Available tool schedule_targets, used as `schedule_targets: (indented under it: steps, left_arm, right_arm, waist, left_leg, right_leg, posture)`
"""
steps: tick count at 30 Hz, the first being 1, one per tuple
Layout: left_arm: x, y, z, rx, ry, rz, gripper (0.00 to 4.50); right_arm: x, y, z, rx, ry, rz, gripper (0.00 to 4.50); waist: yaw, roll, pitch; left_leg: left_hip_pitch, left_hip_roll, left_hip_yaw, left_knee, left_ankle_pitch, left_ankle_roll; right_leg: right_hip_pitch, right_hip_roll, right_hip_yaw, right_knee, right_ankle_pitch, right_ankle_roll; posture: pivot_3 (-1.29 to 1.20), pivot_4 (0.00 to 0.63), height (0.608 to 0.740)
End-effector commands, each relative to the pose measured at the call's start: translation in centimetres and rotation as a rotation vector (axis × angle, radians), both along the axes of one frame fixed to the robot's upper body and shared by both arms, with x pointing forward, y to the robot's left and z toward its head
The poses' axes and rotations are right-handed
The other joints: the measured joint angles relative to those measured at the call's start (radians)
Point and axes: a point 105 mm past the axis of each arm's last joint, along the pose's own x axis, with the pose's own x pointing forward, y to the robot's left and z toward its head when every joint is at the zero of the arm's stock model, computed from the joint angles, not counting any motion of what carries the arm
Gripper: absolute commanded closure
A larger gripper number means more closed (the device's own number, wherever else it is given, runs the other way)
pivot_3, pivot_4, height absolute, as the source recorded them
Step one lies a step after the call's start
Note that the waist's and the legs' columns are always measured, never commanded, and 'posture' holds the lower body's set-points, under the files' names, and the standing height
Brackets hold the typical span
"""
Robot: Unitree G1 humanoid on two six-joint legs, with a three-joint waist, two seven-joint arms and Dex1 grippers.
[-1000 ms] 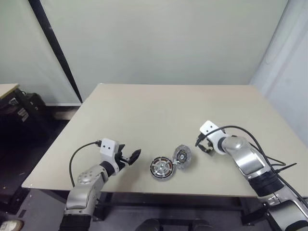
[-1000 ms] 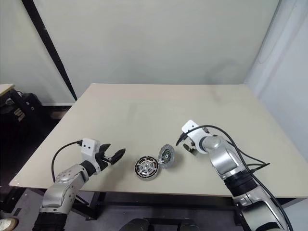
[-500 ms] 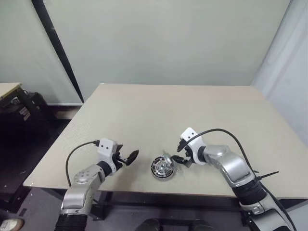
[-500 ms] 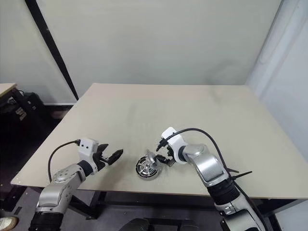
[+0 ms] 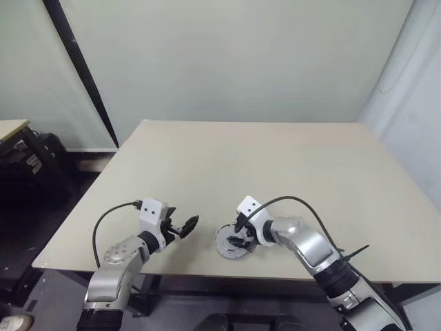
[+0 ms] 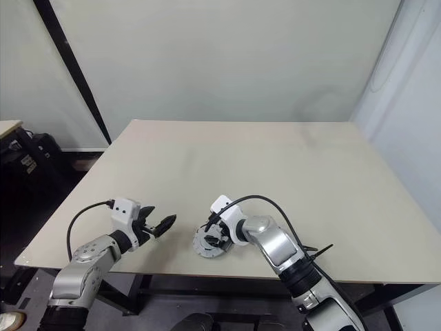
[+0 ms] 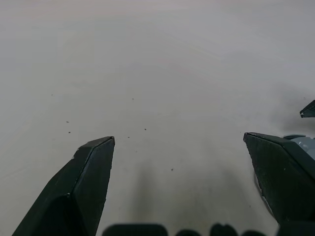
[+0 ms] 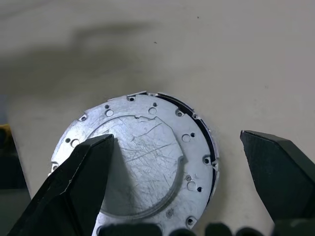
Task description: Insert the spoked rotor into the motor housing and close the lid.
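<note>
The lid (image 8: 142,162) lies flat, plain light-grey face up, near the table's front edge (image 5: 226,245). A thin dark rim (image 8: 209,142) peeks out under one side of it. The motor housing and the spoked rotor are hidden beneath the lid. My right gripper (image 5: 240,236) hovers just over the lid, open, one black finger (image 8: 83,172) crossing the lid's edge and the other beside it, holding nothing. My left gripper (image 5: 185,225) stands open and empty a short way to the lid's left, pointing toward it.
The beige table (image 5: 275,165) stretches wide behind the parts, and its front edge (image 5: 227,274) runs close below them. Dark furniture (image 5: 27,158) stands off the table's left side. A black cable (image 5: 296,201) loops over my right forearm.
My right gripper swung left and came down over the parts. The lid, which leaned tilted to the right of the housing, now lies flat on top of it. The left gripper stayed put.
</note>
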Motion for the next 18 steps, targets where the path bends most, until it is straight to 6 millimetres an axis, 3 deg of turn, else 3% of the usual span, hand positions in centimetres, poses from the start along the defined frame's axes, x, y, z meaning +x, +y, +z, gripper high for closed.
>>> schedule_targets:
  steps: [1,5,9,18]
  left_arm:
    - [0.3,0.3,1.7,0.015,-0.061,0.004,0.00]
    - [0.3,0.1,1.6,0.016,-0.053,-0.009,0.00]
    - [-0.5,-0.3,0.9,0.049,0.000,-0.080,0.00]
    - [-3.3,-1.9,0.0,0.028,0.149,-0.272,0.00]
  right_arm:
    - [0.6,0.0,2.9,0.072,-0.051,0.090,0.01]
    - [-0.3,-0.1,3.1,0.095,-0.031,0.215,0.01]
    - [-0.9,-0.2,1.9,0.054,-0.012,0.290,0.01]
    - [-0.5,0.2,0.4,0.018,-0.031,0.334,0.01]
  waist:
    - [0.000,0.000,0.000]
    - [-0.001,0.000,0.000]
    - [-0.006,0.000,0.000]
    - [-0.008,0.000,0.000]
  left_leg:
    - [0.000,0.000,0.000,0.000,0.000,0.000]
    - [0.000,0.000,0.000,0.000,0.000,0.000]
    - [0.000,0.000,-0.001,-0.001,0.000,0.000]
    - [0.000,0.001,0.000,0.000,0.000,0.000]
  right_leg:
    - [0.000,0.000,0.000,0.000,0.000,0.000]
    - [0.000,0.000,0.000,0.000,0.000,0.000]
    - [0.000,0.000,-0.001,0.000,0.000,0.000]
    - [0.000,0.000,-0.001,0.000,0.000,0.000]
  posture:
    - [0.00,0.000,0.740]
    - [0.00,0.000,0.740]
    - [0.00,0.000,0.740]
    - [0.00,0.000,0.740]
